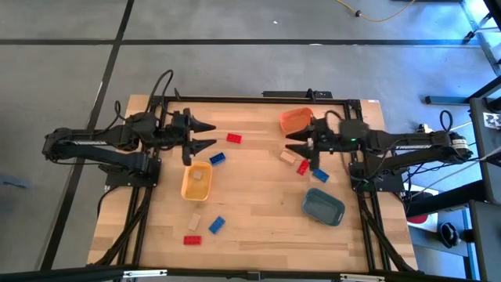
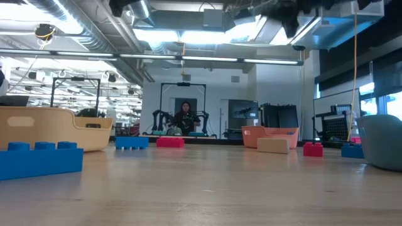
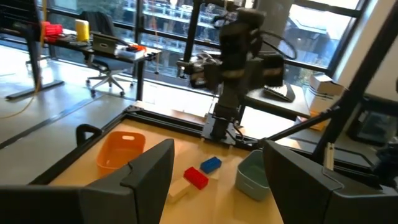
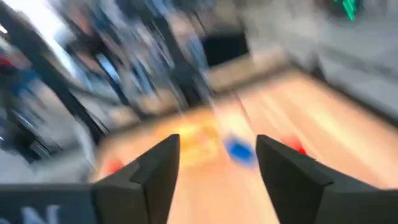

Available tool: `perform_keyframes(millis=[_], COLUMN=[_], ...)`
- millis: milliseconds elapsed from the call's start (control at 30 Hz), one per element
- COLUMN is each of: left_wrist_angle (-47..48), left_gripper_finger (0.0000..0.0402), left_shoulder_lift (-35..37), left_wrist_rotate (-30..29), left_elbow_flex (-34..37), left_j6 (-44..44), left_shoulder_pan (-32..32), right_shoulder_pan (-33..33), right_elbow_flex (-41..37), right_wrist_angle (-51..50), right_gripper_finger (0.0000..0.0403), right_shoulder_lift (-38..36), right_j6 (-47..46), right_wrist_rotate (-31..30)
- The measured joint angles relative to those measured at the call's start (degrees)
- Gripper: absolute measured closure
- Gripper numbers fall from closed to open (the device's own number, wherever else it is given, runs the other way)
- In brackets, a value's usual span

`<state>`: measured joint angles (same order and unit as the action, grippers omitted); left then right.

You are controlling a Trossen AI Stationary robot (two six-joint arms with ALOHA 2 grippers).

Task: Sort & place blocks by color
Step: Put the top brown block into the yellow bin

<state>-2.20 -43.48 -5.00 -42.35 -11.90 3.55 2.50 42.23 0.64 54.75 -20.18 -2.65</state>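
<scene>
Blocks (image 1: pixel 302 168) scattered across the table (image 1: pixel 266 211): beige one inside yellow tray (image 1: pixel 196 182). Right gripper (image 1: pixel 291 143), fingers apart, empty, beside orange tray (image 1: pixel 296 120). Left gripper (image 1: pixel 210 135), fingers apart, empty, at left. Slate-blue tray (image 1: pixel 323 206) near right.

— What is lost in the right wrist view?
— Nearly everything is smeared: only a yellow patch (image 4: pixel 198 140), a blue block (image 4: pixel 239 150) and two red spots can be made out between the dark fingers (image 4: pixel 155 163).
— And at table height?
— Both arms are cut off by the top edge. The slate-blue tray (image 2: pixel 380 140) is cropped at the right edge. The person (image 2: pixel 186 117) far behind is too small to be described.
</scene>
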Motion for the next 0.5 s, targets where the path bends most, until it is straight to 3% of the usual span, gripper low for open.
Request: perform_keyframes(millis=[133, 233, 500], left_wrist_angle=[-0.02, -0.02, 0.01], left_gripper_finger=[0.0165, 0.0165, 0.0165], left_shoulder_lift=[0.0, 0.0, 0.0], left_wrist_rotate=[0.04, -0.04, -0.3], left_elbow_flex=[0.02, 0.02, 0.02], left_j6=[-0.02, -0.02, -0.02], left_shoulder_pan=[0.0, 0.0, 0.0], right_shoulder_pan=[-0.02, 0.0, -0.11], right_elbow_flex=[3.28, 3.43, 1.69], right_wrist_angle=[-19.3, -27.98, -29.07], right_gripper_finger=[0.0161, 0.0158, 0.0157], right_shoulder_lift=[4.18, 7.51, 17.6], right_j6=[-0.48, -0.76, -3.46], right_wrist_rotate=[-5.24, -6.79, -7.47])
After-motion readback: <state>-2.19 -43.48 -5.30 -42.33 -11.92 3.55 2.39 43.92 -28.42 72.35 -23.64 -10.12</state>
